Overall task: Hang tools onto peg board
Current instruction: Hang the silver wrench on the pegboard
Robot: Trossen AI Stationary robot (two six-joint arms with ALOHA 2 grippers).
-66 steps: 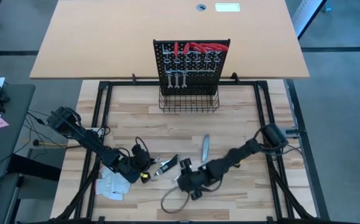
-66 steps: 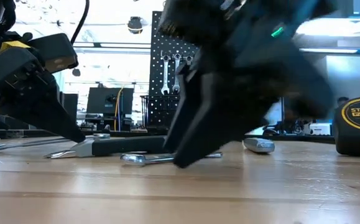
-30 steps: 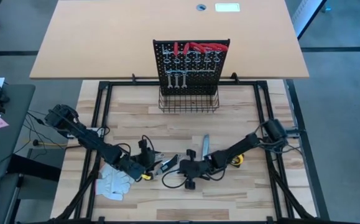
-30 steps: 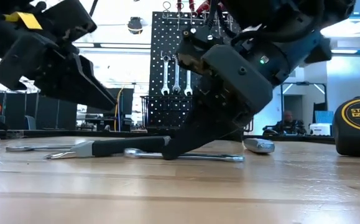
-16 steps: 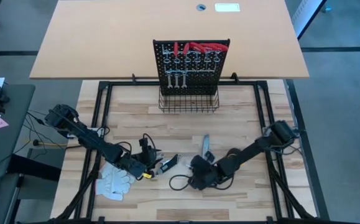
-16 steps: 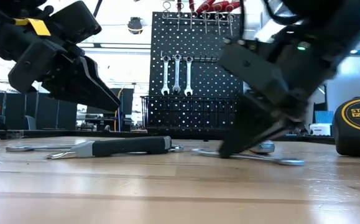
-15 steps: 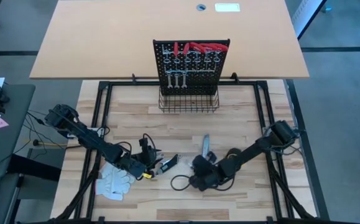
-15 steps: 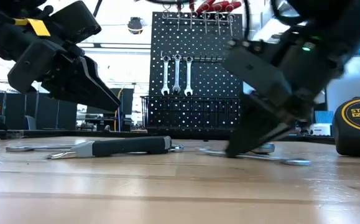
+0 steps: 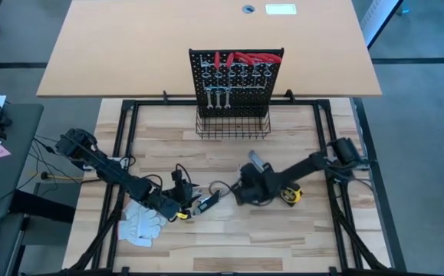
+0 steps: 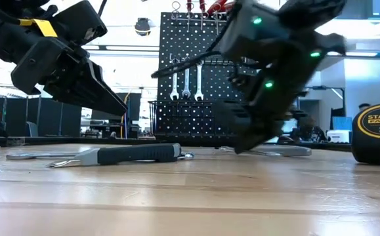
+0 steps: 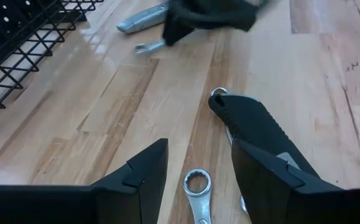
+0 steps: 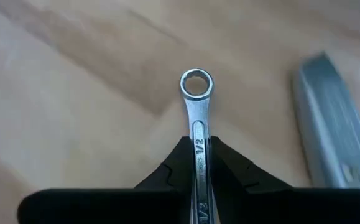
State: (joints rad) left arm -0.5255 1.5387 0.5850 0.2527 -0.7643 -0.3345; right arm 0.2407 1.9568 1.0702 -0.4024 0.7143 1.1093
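**Holding a wrench, getting ready for the board**

My right end effector (image 12: 199, 163) is pinching a silver wrench (image 12: 197, 118) by its thin middle. I am holding it there so the ring end is sticking out free in front. I think that ring is the part that has to slip over a hook. From above, this end effector (image 9: 246, 186) is hanging low over the middle of the tabletop (image 9: 283, 238), with the grey knife (image 9: 254, 162) just beside it and the yellow tape measure (image 9: 288, 196) near it.

My left end effector (image 11: 195, 168) is hovering over the tabletop with its fingers (image 11: 143, 171) spread apart and nothing between them. Right below it are lying another wrench (image 11: 198, 196) and a black-handled tool (image 11: 254, 127). I am guessing it is waiting there because those are next to be picked up. White gloves (image 9: 139, 225) are lying close by too.

The peg board (image 9: 237, 80) is standing upright at the far side of the tabletop, well apart from both arms. Three wrenches (image 9: 218, 97) and red-handled tools (image 9: 245, 58) are already hanging on it. The wire basket (image 9: 233, 126) is sitting at its foot.

The wrench I am holding is not yet near a hook.
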